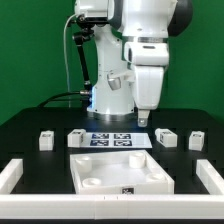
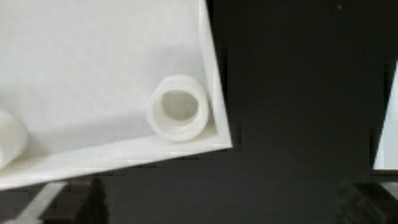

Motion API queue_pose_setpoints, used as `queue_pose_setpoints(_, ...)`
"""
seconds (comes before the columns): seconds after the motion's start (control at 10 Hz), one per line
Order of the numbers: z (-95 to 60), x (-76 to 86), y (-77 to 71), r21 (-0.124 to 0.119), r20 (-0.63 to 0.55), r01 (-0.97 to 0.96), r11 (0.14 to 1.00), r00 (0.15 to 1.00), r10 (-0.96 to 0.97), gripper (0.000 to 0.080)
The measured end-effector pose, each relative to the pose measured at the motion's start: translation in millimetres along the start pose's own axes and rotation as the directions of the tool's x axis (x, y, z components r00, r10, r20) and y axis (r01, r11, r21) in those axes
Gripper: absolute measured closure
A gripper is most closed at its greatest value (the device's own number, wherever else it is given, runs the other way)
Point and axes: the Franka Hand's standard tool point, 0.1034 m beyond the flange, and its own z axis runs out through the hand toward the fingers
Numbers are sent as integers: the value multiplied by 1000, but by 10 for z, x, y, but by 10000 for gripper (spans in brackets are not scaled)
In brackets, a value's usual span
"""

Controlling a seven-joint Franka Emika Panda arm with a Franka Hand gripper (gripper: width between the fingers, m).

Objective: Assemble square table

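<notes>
The square table's flat white panel (image 1: 120,170) lies on the black table in front of the marker board, with round sockets in its upturned face. Four short white legs lie in a row behind it: two on the exterior view's left (image 1: 45,140) (image 1: 77,137) and two on its right (image 1: 165,137) (image 1: 197,139). My gripper (image 1: 146,119) hangs above the table just behind the panel's far right corner. The wrist view shows that corner of the panel (image 2: 107,90) with one round socket (image 2: 178,106). The gripper (image 2: 214,208) is open and holds nothing; its fingers (image 2: 43,206) show only dimly.
The marker board (image 1: 112,139) lies flat between the inner legs. A low white border wall (image 1: 10,176) runs along both sides and the front edge. The robot base (image 1: 108,95) stands behind the board. A white edge (image 2: 388,120) shows at the wrist view's margin.
</notes>
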Motion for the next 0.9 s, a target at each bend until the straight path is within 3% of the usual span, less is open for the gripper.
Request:
queue_pose_setpoints(0.1,56,-81,-12,9,-4,58,998,998,-58,150)
queue_pose_setpoints(0.2,207,-265,-30,34,-9,74,997,997,-74,150)
queue_pose_setpoints(0.4,556,-329,-83,76,-27,58,995,998,-56,150)
queue_pose_setpoints(0.6,815,-361,-138,73,-41,48,996,998,-45,150)
queue_pose_setpoints(0.8,896,-468,-152,81,-47,39,996,998,-35,150)
queue_pose_setpoints(0.9,897,-464,-154,82,-46,35,996,998,-31,281)
